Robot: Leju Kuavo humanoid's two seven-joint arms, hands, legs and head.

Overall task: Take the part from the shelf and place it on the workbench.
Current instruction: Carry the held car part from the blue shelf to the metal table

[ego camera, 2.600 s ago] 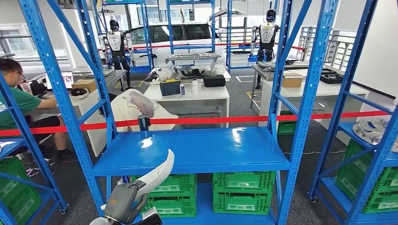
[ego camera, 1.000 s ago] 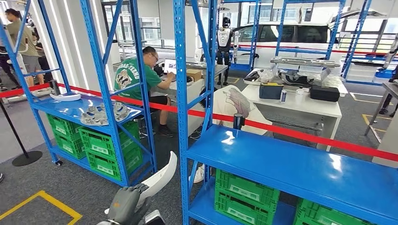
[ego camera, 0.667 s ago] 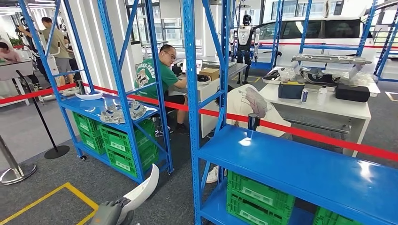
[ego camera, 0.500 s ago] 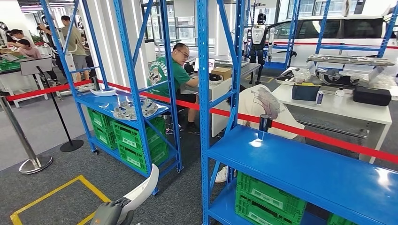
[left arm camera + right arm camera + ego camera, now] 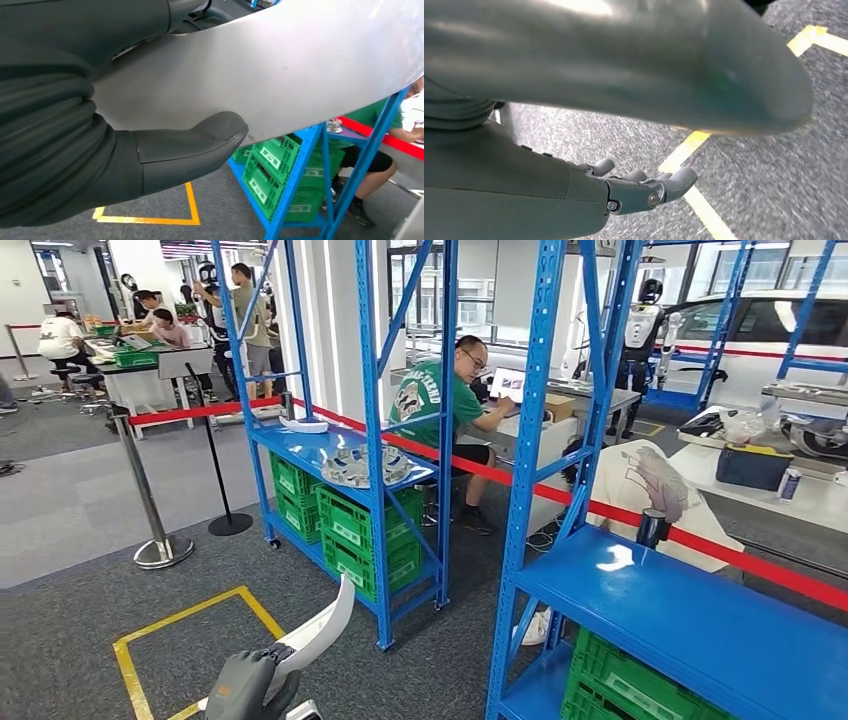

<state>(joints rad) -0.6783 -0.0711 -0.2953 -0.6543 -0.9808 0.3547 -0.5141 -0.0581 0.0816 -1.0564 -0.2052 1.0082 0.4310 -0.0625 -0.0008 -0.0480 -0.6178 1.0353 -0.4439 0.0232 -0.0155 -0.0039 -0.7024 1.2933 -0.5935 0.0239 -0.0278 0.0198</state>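
**Curved white part carried in left hand, beside the shelving**

You had the long, curved white plastic part [image 5: 318, 628] clamped in the robot's grey left hand [image 5: 250, 687] at the bottom of the head view. The part rose from the hand and tilted up toward the right, its narrow tip ending above the grey carpet, just short of the nearest blue steel shelf rack [image 5: 375, 440]. It touched neither shelf nor table.

In the left wrist view the thick grey thumb [image 5: 192, 150] pressed flat against the pale underside of the part [image 5: 280, 75], with the darker fingers wrapped over its far side; the grasp was firm.

In the right wrist view your right hand [image 5: 639, 187] hung over the carpet and a yellow floor line [image 5: 696, 205]. Its fingers were loosely extended and held nothing.

A yellow taped rectangle [image 5: 190, 625] lay on the floor just beyond the left hand. A person in a green shirt [image 5: 435, 405] sat behind the racks, and green plastic crates [image 5: 345, 525] filled the lower shelves.
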